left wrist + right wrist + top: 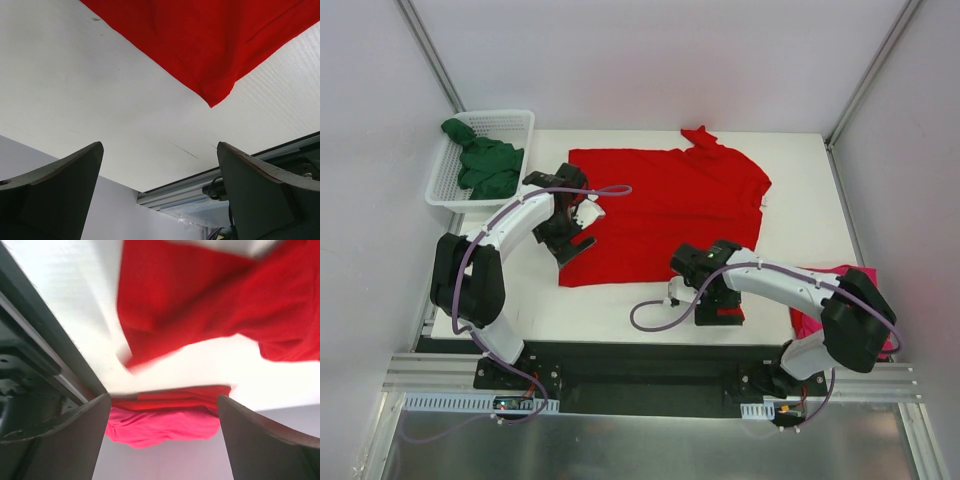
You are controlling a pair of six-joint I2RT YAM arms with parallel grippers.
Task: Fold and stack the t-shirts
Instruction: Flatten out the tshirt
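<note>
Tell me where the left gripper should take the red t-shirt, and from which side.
Probably pinch the near-left corner of the red t-shirt. It lies flat and pointed on the bare table, so bring the open left gripper in low from the shirt's left edge.

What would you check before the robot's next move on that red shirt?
1. Left gripper open, empty: ok.
2. Right gripper open, empty: ok.
3. Red t-shirt spread on the table: ok.
4. Its near-left corner lies just ahead of the left gripper: ok.
5. Green t-shirt folded: not ok, bunched in the basket.
6. Pink t-shirt folded: cannot tell, the right arm hides most of it.
</note>
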